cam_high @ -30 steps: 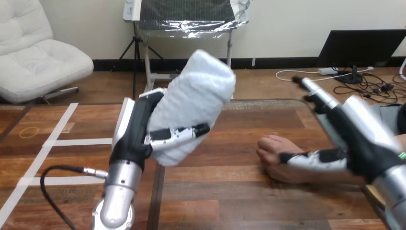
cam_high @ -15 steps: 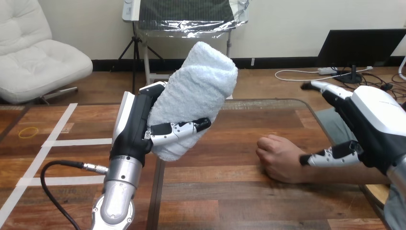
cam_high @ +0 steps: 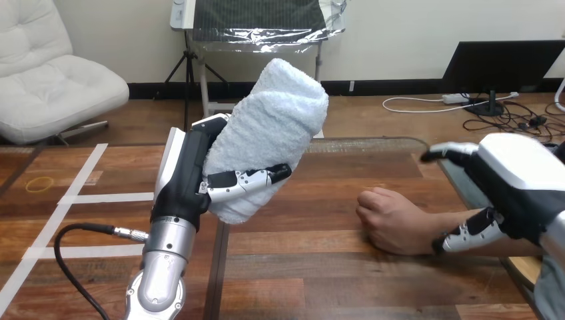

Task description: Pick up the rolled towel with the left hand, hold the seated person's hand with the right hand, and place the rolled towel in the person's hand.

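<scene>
The rolled towel [cam_high: 273, 127] at 12 o'clock is plain white, with a fine looped surface; the left hand [cam_high: 190, 180] is black with white shells, and its fingers [cam_high: 250, 178] are black-and-white; the left forearm [cam_high: 163, 267] is silver; the right hand [cam_high: 516, 183] at 3 o'clock shows the same black and white; the table [cam_high: 320, 267] is brown wood with darker grain; white tape stripes [cam_high: 100, 197] cross the wood at 9 o'clock.

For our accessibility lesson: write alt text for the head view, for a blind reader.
The robot's left hand grips a white rolled towel, raised above the wooden table. Its right hand is open by the person's wrist; the person's hand rests fisted on the table.
</scene>
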